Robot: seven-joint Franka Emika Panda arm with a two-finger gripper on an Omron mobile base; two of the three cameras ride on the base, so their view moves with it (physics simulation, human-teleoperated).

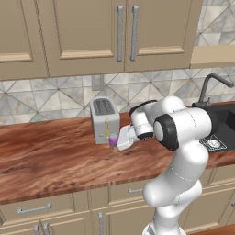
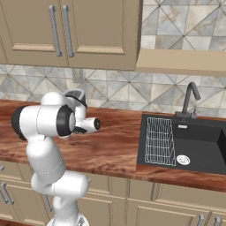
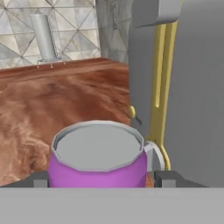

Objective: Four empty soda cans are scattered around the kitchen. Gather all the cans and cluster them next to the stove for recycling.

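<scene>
A purple soda can (image 3: 97, 162) stands on the tabletop (image 1: 50, 156) just beside the toaster (image 1: 105, 120); the tool (image 3: 99, 180) straddles it, fingers spread at either side, seemingly poised to grasp.

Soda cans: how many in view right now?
1. A purple soda can stands on the wooden counter beside the toaster, between the gripper fingers. Others may sit outside these views.

Centre of the left base view: the can (image 1: 113, 141) stands on the counter (image 1: 50, 160), before the toaster (image 1: 105, 120), between my fingertips (image 3: 164, 178).
</scene>
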